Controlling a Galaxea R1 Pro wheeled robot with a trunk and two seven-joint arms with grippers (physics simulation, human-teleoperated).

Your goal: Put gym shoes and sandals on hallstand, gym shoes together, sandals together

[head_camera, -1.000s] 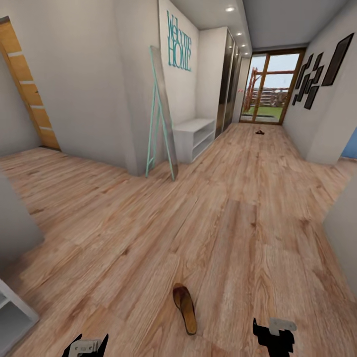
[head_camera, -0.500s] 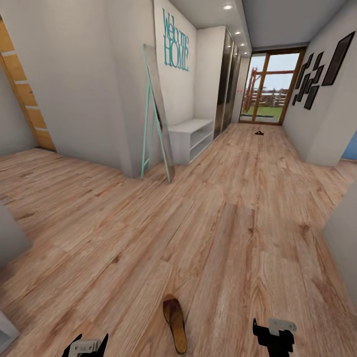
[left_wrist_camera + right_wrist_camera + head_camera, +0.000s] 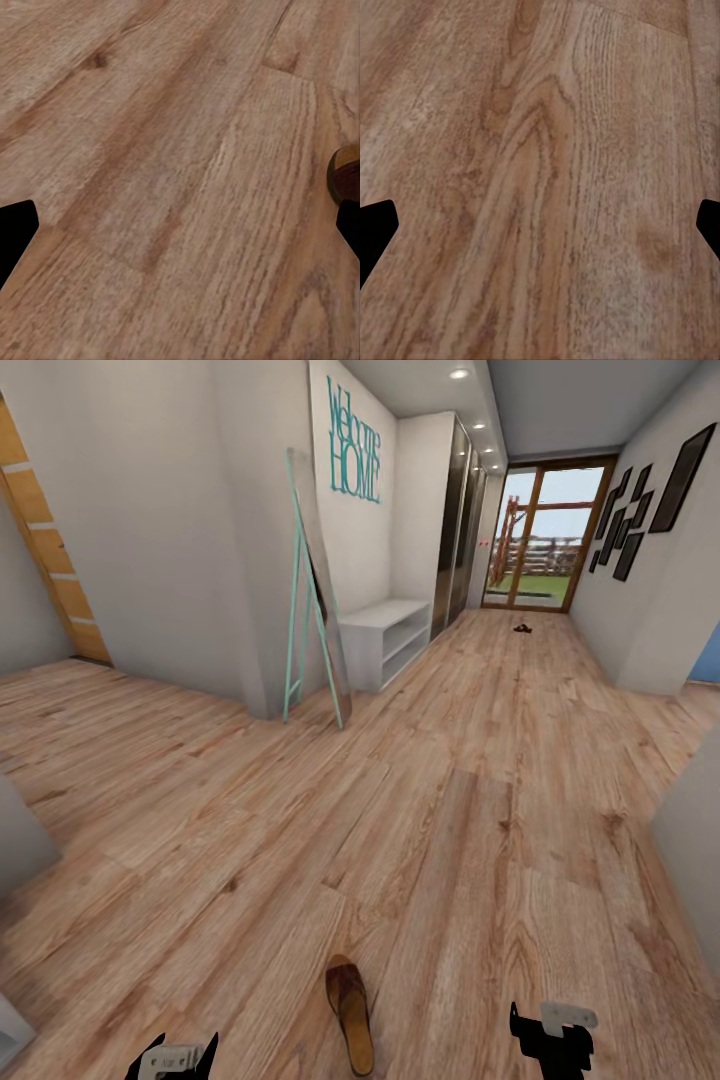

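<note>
One dark brown sandal (image 3: 350,1015) with a tan insole lies on the wood-plank corridor floor (image 3: 470,810) just ahead of me, between my two grippers. Its tip (image 3: 344,175) shows beside my left gripper's fingers in the left wrist view. Far down the corridor near the glass door lies a small dark shape (image 3: 523,627), seemingly the other sandal. The grey-white hallstand (image 3: 385,635) stands against the left wall. My left gripper (image 3: 175,1057) and right gripper (image 3: 552,1035) hang low, both open and empty above bare planks. The gym shoes are out of view.
A mint-green ladder frame with a mirror (image 3: 315,610) leans on the wall corner before the hallstand. A tall wardrobe (image 3: 458,525) follows it. Wall corners jut in at the right (image 3: 690,830) and lower left (image 3: 20,840).
The whole view has shifted as the robot moved; the near sandal now sits lower and further left in the picture. Both grippers hold the same pose.
</note>
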